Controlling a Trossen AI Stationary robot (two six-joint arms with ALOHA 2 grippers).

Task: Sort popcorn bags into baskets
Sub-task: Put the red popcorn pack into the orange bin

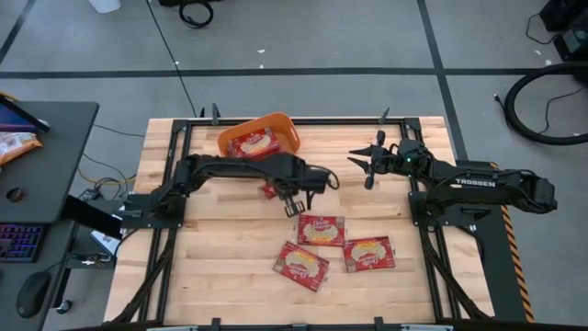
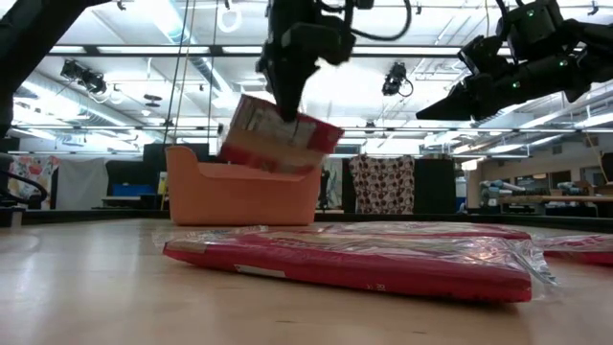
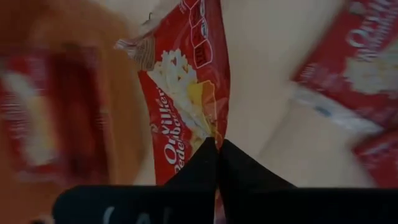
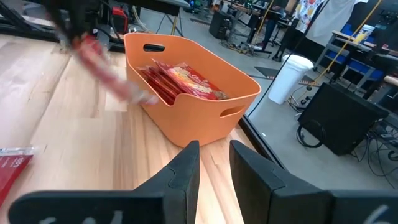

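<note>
My left gripper (image 1: 287, 196) is over the table's middle, just near-side of the orange basket (image 1: 259, 136), shut on a red popcorn bag (image 2: 283, 134). In the low view that bag is in the air in front of the basket (image 2: 239, 196). The basket holds red bags (image 4: 180, 81). Three more bags lie flat on the table toward the near edge (image 1: 320, 230) (image 1: 300, 265) (image 1: 368, 253). My right gripper (image 1: 367, 161) hovers open to the right of the basket, touching nothing; in its wrist view its fingers (image 4: 214, 162) point toward the basket (image 4: 193, 118). My left gripper pinches the red bag between its two shut fingers (image 3: 217, 152) at one edge (image 3: 208, 134), coming from above and pointing down. The bag hangs tilted below the fingers (image 2: 287, 101), lifted clear of the table.
The basket stands at the table's far edge, left of centre. The nearest flat bag fills the foreground of the low view (image 2: 354, 264). Bare wood lies between the basket and the three flat bags. A black desk (image 1: 46, 147) stands off the table's left side.
</note>
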